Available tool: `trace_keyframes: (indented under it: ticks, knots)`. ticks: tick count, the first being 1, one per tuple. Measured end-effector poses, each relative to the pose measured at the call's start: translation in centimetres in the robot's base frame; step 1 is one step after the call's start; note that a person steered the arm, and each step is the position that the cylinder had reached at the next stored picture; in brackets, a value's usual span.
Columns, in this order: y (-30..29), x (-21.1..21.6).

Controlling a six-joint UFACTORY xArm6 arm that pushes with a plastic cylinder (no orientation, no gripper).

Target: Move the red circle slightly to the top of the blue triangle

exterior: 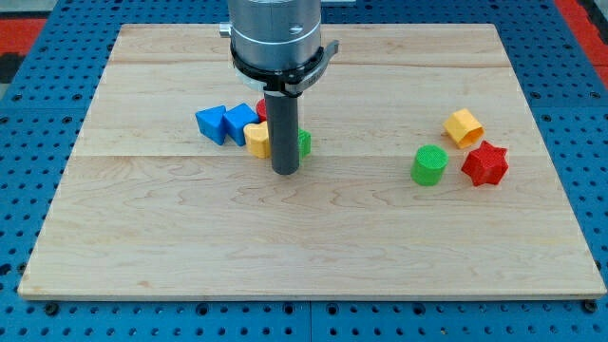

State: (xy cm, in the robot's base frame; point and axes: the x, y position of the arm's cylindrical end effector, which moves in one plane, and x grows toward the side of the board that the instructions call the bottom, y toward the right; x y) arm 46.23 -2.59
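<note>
Wooden board (313,237): pale planks, laid on a blue perforated table (57,57)
Arm housing (275,38): grey cylinder at the view's top, from which a straight dark rod (283,123) descends
Tip (286,172): set on the board at the lower right edge of the left cluster; no jaws are fitted, nothing is clamped
Blue blocks: a cube-like piece (212,124) and the blue triangle (239,121), touching side by side, left of the rod
Red circle (261,109): only a sliver is seen, behind the rod, just right of the blue cube and above the yellow block
Yellow block (257,139): shape unclear, beside the rod's left
Green block (304,143): mostly hidden, at the rod's right
Right group, well apart: yellow hexagon (463,126), red star (485,163), green cylinder (429,164)
</note>
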Motion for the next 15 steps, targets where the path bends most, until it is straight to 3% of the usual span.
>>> trace_keyframes:
  ticks: [9, 12, 15]
  knots:
    - [4.7, 1.6]
    - [5.3, -5.5]
    - [-2.1, -9.3]
